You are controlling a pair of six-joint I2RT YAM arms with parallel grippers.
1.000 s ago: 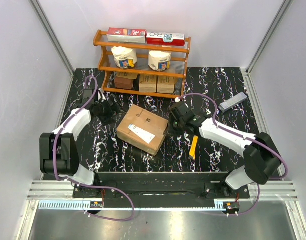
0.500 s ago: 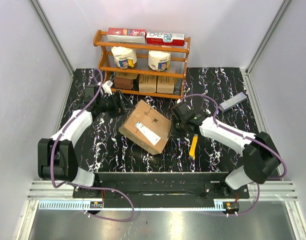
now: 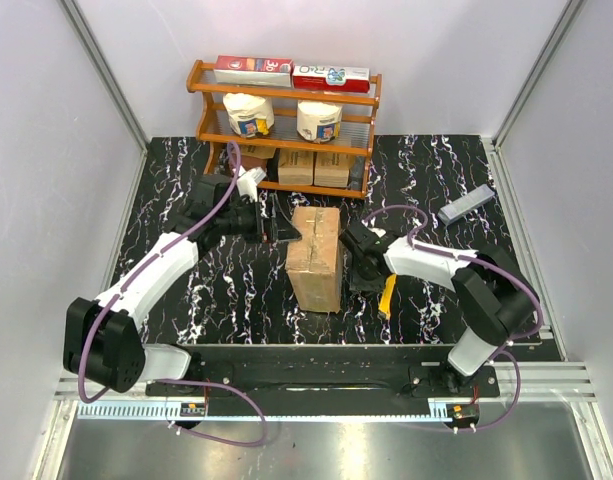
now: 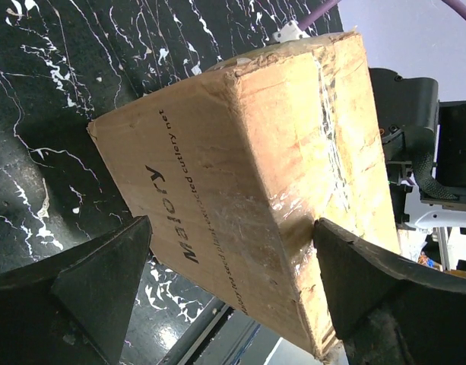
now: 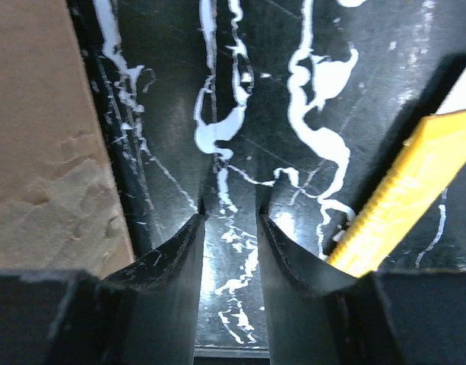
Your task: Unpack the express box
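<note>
The express box [image 3: 316, 258], a brown taped carton with black lettering, stands tipped up on a narrow side in the middle of the table. My left gripper [image 3: 286, 225] is at its far-left corner. In the left wrist view the box [image 4: 248, 167] fills the space between the wide-open jaws of the left gripper [image 4: 231, 228]. One finger [image 4: 354, 281] rests against the taped edge and the other [image 4: 103, 289] stands a little off it. My right gripper [image 3: 359, 270] is low by the box's right side [image 5: 42, 152]. Its fingers [image 5: 230, 217] are slightly parted over bare table, beside a yellow utility knife [image 5: 404, 190].
The yellow knife [image 3: 387, 296] lies on the table right of the box. A wooden shelf [image 3: 286, 130] at the back holds small brown cartons [image 3: 311, 167], two tubs and flat red packets. A grey flat object [image 3: 466, 203] lies at the back right. White walls enclose the table.
The box went from lying flat and diagonal to standing on its side, turned lengthwise. The left arm swept right onto its corner. The right gripper drew in beside the box and parted a little.
</note>
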